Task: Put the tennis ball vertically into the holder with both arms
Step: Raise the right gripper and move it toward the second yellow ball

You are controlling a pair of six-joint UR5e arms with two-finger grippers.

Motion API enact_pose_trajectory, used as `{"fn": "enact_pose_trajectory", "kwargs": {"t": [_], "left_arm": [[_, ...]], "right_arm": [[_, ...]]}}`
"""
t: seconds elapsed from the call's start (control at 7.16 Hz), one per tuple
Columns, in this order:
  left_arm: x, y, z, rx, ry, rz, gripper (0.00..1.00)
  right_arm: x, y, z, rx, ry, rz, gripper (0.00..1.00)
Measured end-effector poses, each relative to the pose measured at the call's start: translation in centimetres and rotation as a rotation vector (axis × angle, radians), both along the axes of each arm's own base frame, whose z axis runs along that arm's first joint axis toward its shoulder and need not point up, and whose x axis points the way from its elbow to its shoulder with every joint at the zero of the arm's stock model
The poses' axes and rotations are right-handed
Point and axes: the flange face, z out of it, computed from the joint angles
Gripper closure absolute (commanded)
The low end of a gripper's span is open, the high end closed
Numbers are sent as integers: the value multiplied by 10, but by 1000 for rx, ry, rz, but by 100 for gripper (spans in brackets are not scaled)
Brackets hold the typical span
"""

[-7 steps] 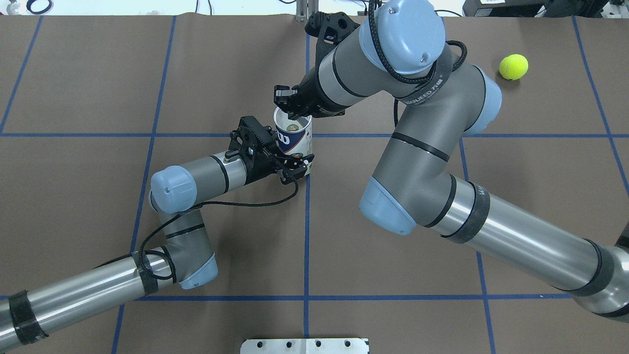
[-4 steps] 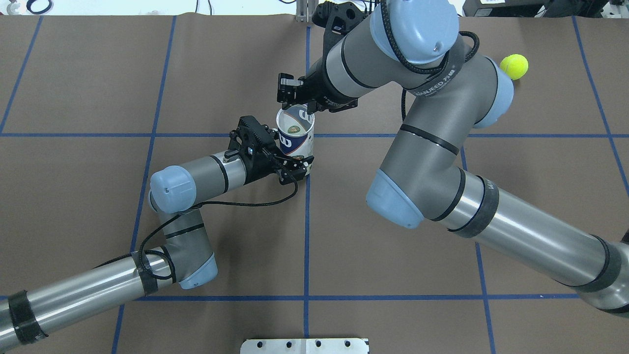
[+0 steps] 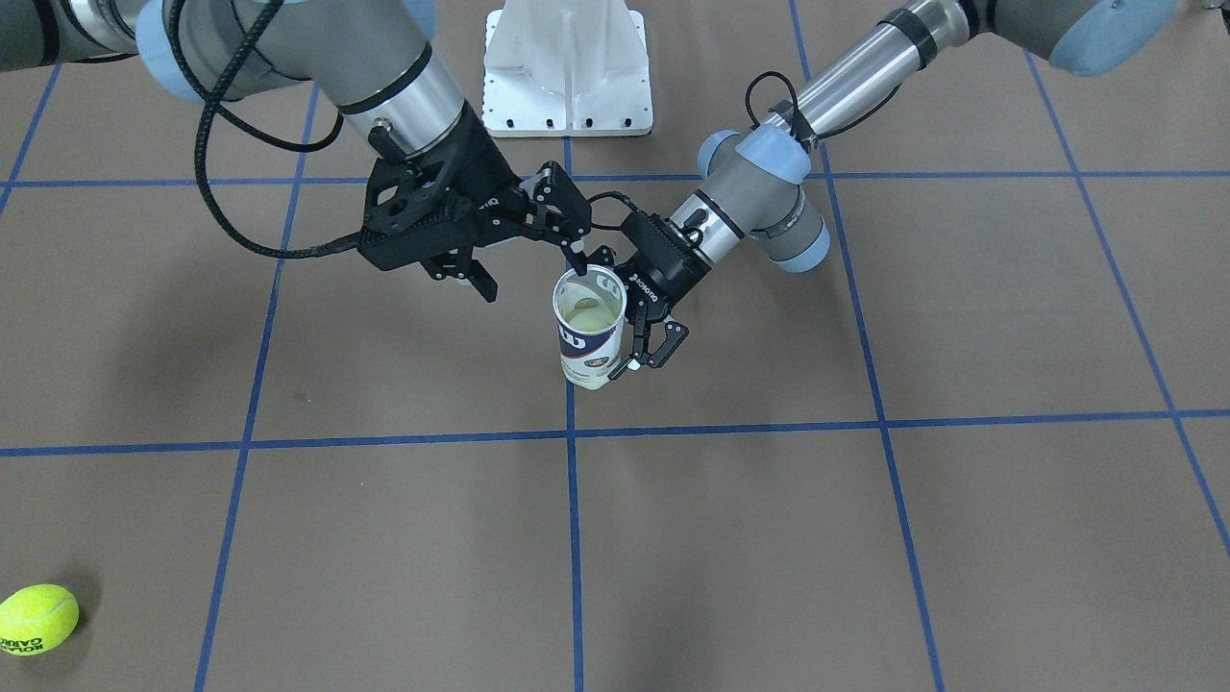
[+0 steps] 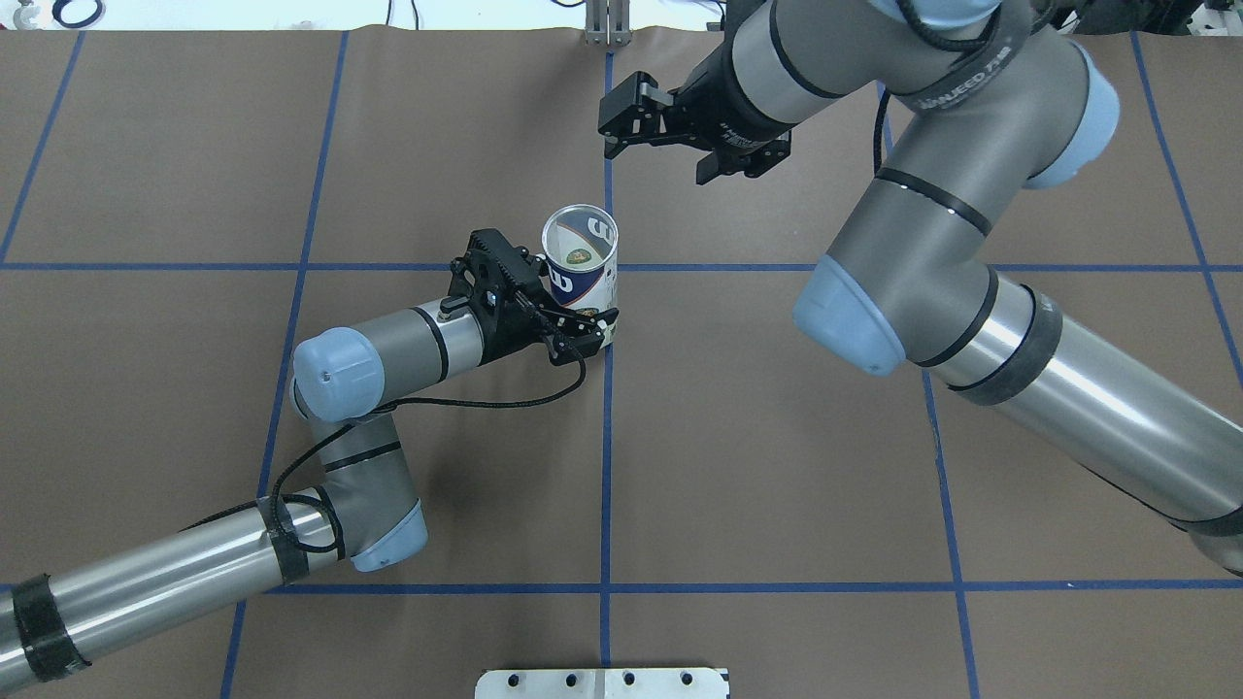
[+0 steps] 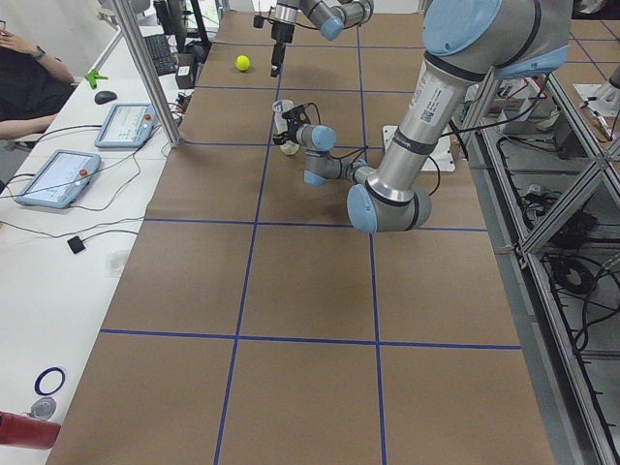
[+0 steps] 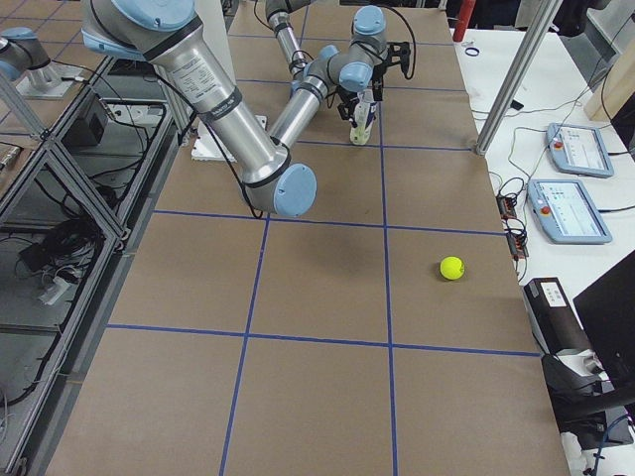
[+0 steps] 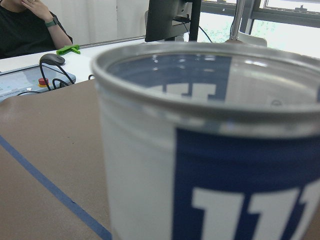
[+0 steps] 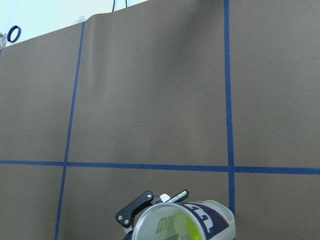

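Observation:
The holder [image 4: 581,272] stands upright at the table's middle, mouth up, and also shows in the front view [image 3: 588,348]. A yellow-green tennis ball [image 3: 584,308] lies inside it. My left gripper [image 4: 588,328] is open around the holder near its base. In the left wrist view the holder [image 7: 210,150] fills the frame. My right gripper [image 4: 655,160] is open and empty, raised beyond the holder's mouth on the far side. The right wrist view shows the holder [image 8: 182,223] at its bottom edge. A second tennis ball [image 3: 36,620] lies loose, far on my right side.
The white pedestal base [image 3: 567,67] stands at the table's near edge. My right arm's elbow [image 4: 932,223] hangs over the right half and hides the loose ball from overhead. A side table with tablets [image 5: 126,124] and a seated person [image 5: 29,87] lie beyond the far edge.
My right gripper has pulled away from the holder's mouth, moving toward the far edge and to the right. The holder and my left gripper have stayed put.

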Motion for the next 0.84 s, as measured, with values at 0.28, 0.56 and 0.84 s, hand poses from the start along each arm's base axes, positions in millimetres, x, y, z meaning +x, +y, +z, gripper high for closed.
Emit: {"fn": "enact_pose_trajectory", "kwargs": {"t": [0.28,0.56,0.84], "left_arm": [[-1,2,0,1,2,1,1],[0,4,1,1,3,4,1],[0,5,1,1,3,5,1]], "right_arm": [[30,-17,22,-29,26,15,0],[52,-31,54,-28,71,30,0],[94,-55,99,-1,154,51,0]]}}
